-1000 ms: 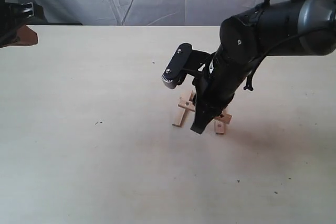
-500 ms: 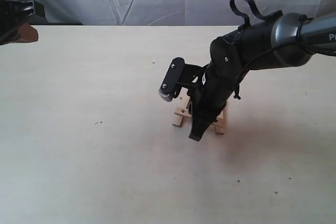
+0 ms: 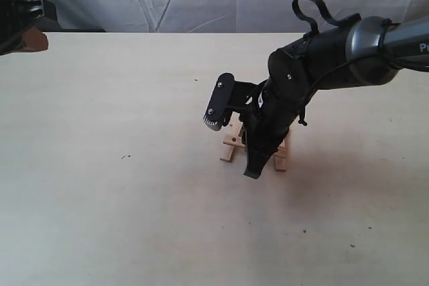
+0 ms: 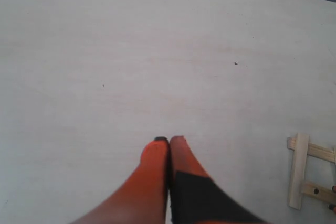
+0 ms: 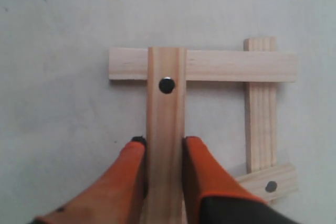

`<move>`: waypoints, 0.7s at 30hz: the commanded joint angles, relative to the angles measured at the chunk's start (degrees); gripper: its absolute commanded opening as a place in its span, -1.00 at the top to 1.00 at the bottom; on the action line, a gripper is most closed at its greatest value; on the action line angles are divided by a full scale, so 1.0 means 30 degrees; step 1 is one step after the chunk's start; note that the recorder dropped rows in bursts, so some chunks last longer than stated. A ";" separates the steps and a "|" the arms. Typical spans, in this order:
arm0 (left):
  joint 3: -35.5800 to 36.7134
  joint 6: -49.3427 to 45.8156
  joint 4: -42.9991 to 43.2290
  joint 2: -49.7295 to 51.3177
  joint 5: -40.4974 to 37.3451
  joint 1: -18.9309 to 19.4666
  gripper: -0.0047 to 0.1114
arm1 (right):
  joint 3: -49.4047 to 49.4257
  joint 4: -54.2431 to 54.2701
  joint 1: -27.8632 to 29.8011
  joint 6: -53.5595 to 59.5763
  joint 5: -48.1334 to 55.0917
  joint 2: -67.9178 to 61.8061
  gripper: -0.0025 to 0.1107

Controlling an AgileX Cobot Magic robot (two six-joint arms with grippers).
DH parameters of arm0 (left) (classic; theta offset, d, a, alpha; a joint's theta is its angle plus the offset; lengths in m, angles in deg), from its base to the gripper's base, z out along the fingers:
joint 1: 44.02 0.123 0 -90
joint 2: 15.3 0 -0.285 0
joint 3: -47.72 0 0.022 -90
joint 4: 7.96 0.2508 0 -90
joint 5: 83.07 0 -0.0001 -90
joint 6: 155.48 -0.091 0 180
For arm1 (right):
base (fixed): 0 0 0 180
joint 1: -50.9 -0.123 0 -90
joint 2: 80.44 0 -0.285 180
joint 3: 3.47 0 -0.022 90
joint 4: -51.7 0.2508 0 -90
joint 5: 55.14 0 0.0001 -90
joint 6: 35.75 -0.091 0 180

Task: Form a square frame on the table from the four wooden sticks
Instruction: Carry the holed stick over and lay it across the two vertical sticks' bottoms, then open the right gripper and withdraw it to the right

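The exterior camera sits raised beyond the near edge of the table (image 3: pixel 100 199), facing the far edge from a distance. The left wrist camera looks down from high by the far left corner. The right wrist camera hangs close, straight above. All three share the square frame (image 3: pixel 231 147).

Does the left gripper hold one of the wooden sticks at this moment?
No, the left gripper is shut with nothing in it, hanging above the table.
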 commanded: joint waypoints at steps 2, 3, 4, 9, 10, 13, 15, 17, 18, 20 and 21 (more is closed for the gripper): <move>0.0046 -0.0038 -0.0138 -0.0098 0.0156 -0.0090 0.92 | 0.0030 -0.0207 -0.0054 0.0228 0.0054 0.0014 0.89; 0.0046 -0.0038 -0.0138 -0.0098 0.0156 -0.0090 0.92 | 0.0030 -0.0159 -0.0054 0.0228 0.0054 0.0014 0.82; 0.0046 -0.0038 -0.0138 -0.0098 0.0156 -0.0090 0.92 | 0.0030 -0.0159 -0.0054 0.0228 0.0088 0.0014 0.73; 0.0046 -0.0038 -0.0138 -0.0098 0.0156 -0.0090 0.92 | 0.0030 -0.0159 -0.0054 0.0228 0.0086 0.0014 0.40; 0.0046 -0.0038 -0.0138 -0.0098 0.0156 -0.0090 0.92 | 0.0030 -0.0159 -0.0054 0.0228 0.0086 0.0014 0.40; 0.0046 -0.0038 -0.0138 -0.0098 0.0156 -0.0090 0.92 | 0.0030 -0.0159 -0.0054 0.0228 0.0254 0.0014 0.40; 0.0046 -0.0038 -0.0138 -0.0098 0.0156 -0.0090 0.92 | 0.0030 -0.0159 -0.0054 0.0228 0.0345 0.0051 0.40; 0.0046 -0.0038 -0.0138 -0.0098 0.0156 -0.0090 0.92 | 0.0030 -0.0159 -0.0054 0.0077 0.0458 0.0362 0.40; 0.0046 -0.0038 -0.0138 -0.0098 0.0156 -0.0090 0.92 | -0.0009 0.0001 -0.0054 -0.0468 0.0694 0.0701 0.40; 0.0046 -0.1080 -0.0138 -0.0098 -0.0290 -0.0090 0.92 | -0.0220 -0.0406 -0.0013 -0.3379 0.1908 0.1586 0.40; 0.0046 -0.2273 -0.0499 -0.0098 -0.0765 -0.0090 0.92 | -0.0220 -0.0560 0.0200 -0.4995 0.2930 0.2393 0.49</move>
